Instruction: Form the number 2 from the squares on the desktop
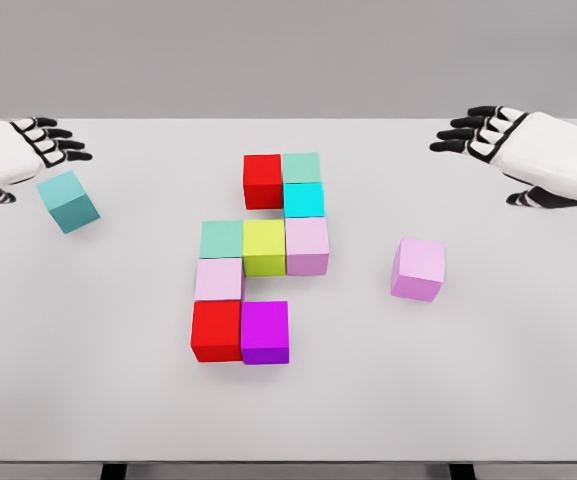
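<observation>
Counting the cubes on the pale grey desk (488, 380) gives eleven, all solid, matte and sharp-edged. Nine sit packed together in the middle of the frame: a red cube (263, 181) and a mint cube (301, 167) side by side on top, a cyan cube (304, 200) under the mint one, then a row of a second mint cube (222, 239), a yellow-green cube (264, 247) and a pale pink cube (307, 245). Below the row's left end sits another pale pink cube (218, 279), then a second red cube (216, 331) beside a magenta cube (265, 332).

Two lie apart: a teal cube (68, 201), tilted, at upper left, and a lilac cube (418, 269) right of centre.

Two white robot hands with black fingers show. The left robot hand (28, 148) at upper left and the right robot hand (513, 140) at upper right both have fingers relaxed, grasping nothing.
</observation>
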